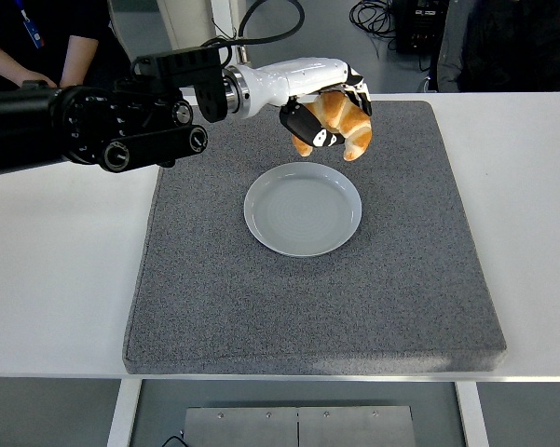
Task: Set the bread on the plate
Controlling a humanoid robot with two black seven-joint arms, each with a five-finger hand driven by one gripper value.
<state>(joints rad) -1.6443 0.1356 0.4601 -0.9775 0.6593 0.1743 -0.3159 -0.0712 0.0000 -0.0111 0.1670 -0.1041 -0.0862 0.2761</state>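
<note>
My left hand (331,116) reaches in from the left over the grey mat. Its fingers are shut on a golden-brown croissant (345,121), held in the air just above and behind the far right rim of the plate. The round pale grey plate (303,209) lies empty in the middle of the mat. My right arm is out of view.
The plate rests on a large grey foam mat (214,289) on the white table (56,261). A person in dark clothes (47,42) stands at the top left behind the table. Cables and dark equipment (419,23) lie on the floor at the back.
</note>
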